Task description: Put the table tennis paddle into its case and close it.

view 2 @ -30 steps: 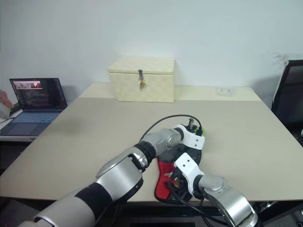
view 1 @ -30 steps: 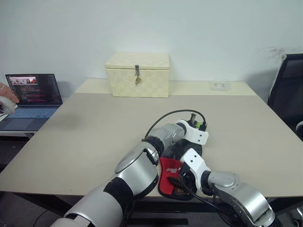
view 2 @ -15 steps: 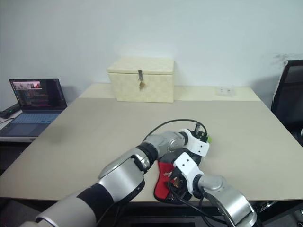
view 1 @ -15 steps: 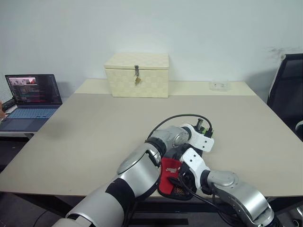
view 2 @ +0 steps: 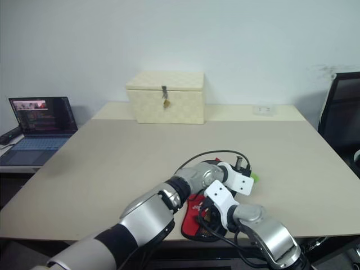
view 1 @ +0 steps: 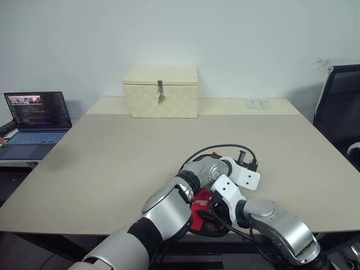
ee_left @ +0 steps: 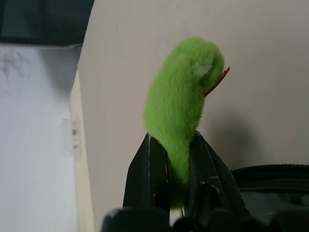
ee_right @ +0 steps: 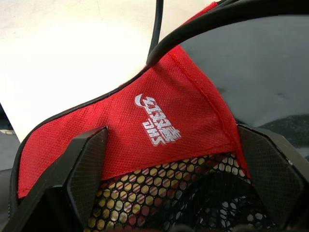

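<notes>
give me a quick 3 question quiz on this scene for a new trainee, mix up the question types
1. True or false: the left pincer is shut on the fuzzy green tag.
2. Multiple choice: the right pincer stands with its fingers either side of which part of the case? A) the red part with the white logo B) the zipper rim at the round end C) the green tag
3. Fill in the blank: at the far side of the table stands a cream woven ____ with a latch.

Key
1. True: the two black fingers pinch the tag's base.
2. A: the red fabric and mesh pocket lie between the wide-apart fingers.
3. box
</notes>
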